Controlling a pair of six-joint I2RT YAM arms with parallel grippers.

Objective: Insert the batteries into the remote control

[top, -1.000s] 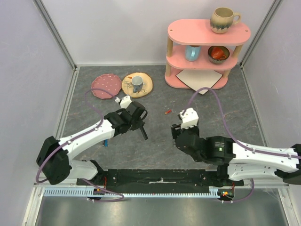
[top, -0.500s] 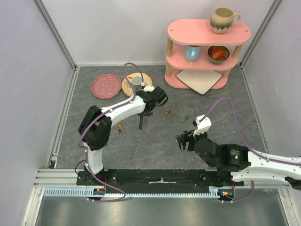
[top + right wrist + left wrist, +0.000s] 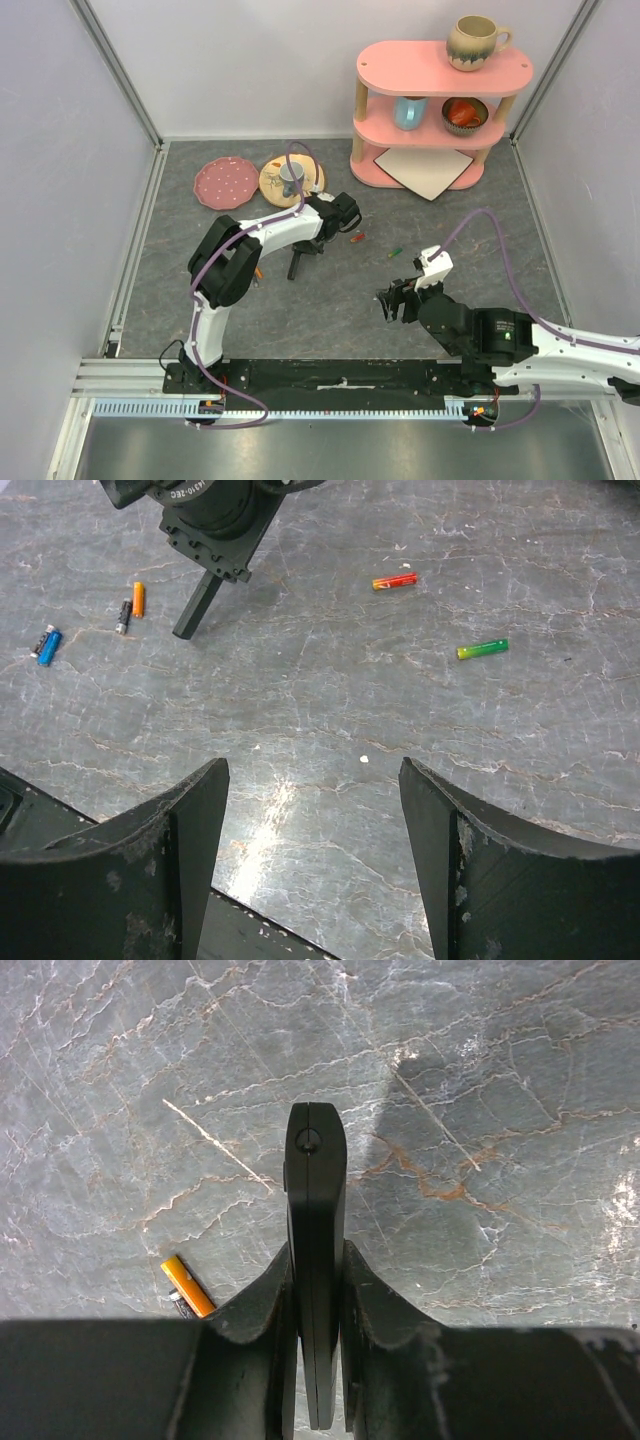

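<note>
Fingers of the left gripper (image 3: 318, 1265) were pinched on the slim, flat, black plastic remote control (image 3: 315, 1185). One finger pressed against each broad face, so the wrist camera saw only the remote's narrow edge running out from the jaws. From above, that gripper (image 3: 302, 248) held the remote control (image 3: 296, 266) steeply tilted, its free end pointing down at the grey marbled desk (image 3: 330, 320). Whether the tip touched the surface could not be told.

The right gripper (image 3: 312, 770) was spread wide with nothing between its fingers. In the top view it (image 3: 388, 302) hung over the desk well apart from the remote control, on the right arm's side of it and nearer the arm bases.

A thin cylindrical orange battery (image 3: 138, 598) lay on the desk just beside the remote control's lower end (image 3: 197, 608), on the left arm's side; the left wrist camera caught the same orange battery (image 3: 187, 1287) next to its finger. A small dark cylinder (image 3: 124, 615) lay close against it. A short blue battery (image 3: 47, 645) lay farther out from the remote control in the same direction.

On the remote control's other side lay a thin red battery (image 3: 394, 581), near it. A thin green battery (image 3: 483, 649) lay farther off still, between the remote control and the right gripper in the top view (image 3: 396, 253).
</note>
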